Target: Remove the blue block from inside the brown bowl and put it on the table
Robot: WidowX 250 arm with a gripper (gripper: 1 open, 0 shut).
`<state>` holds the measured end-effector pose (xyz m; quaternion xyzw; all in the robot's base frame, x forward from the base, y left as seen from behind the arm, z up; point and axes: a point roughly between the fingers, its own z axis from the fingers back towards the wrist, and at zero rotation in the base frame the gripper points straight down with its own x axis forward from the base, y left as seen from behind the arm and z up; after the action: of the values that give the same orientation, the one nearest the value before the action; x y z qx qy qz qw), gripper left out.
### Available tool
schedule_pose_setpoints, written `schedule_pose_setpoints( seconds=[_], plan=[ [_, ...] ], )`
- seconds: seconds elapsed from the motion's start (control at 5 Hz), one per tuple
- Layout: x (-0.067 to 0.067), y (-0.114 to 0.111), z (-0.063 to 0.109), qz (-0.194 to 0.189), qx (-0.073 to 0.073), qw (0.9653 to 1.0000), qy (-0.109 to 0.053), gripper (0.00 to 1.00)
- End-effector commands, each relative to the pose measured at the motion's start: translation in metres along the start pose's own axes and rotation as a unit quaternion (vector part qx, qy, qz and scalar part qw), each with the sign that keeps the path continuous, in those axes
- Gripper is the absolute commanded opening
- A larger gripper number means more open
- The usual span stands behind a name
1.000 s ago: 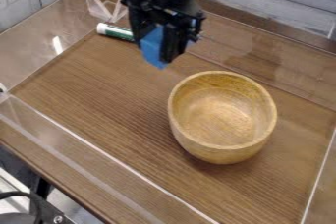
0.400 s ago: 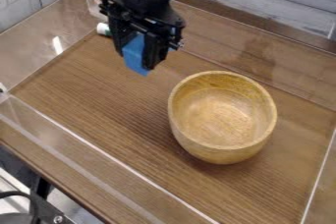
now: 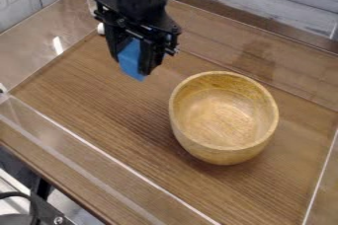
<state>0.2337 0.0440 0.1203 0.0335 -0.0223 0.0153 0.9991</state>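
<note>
near edge: clear plastic wall (image 3: 79, 145) runs along the front of the desk (image 3: 106, 101); bare wood-grain surface behind it.

mid: brown bowl (image 3: 224, 116) sits right of centre, upright, interior bare. the blue block (image 3: 132, 59) is already out of it.

further back, left of the bowl: gripper (image 3: 133, 61) points down, fingers (image 3: 114, 47) clenched on the blue block, which shows between them with its lower end sticking out below. block hangs above the desk, well apart from the bowl rim. cannot tell from this one view how much air is left under it.

behind the arm: something green and white (image 3: 102, 29), mostly hidden, lies near the back wall.

judgement: carry done, placement step pending.

risks:
- release from height: block drops, bounces or tumbles on the glossy top, could skid toward a wall. cause: height is hard to read here.
- descending too far: block gets pressed into the desk and may twist in the grip.
- block looks slightly off vertical; if it lands on an edge it is likely to tip over on release.
- drifting back toward the green-and-white object would risk knocking it.
</note>
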Motion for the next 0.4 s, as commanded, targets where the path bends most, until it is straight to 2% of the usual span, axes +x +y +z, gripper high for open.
schedule_pose_setpoints(
  seconds=[0.0, 0.2],
  plan=[
    [0.0026, 0.0064, 0.0093, 0.013, 0.009, 0.9995, -0.027, 0.00],
    [0.0007, 0.0083, 0.0043, 0.017, 0.012, 0.9995, -0.023, 0.00]
  ],
)
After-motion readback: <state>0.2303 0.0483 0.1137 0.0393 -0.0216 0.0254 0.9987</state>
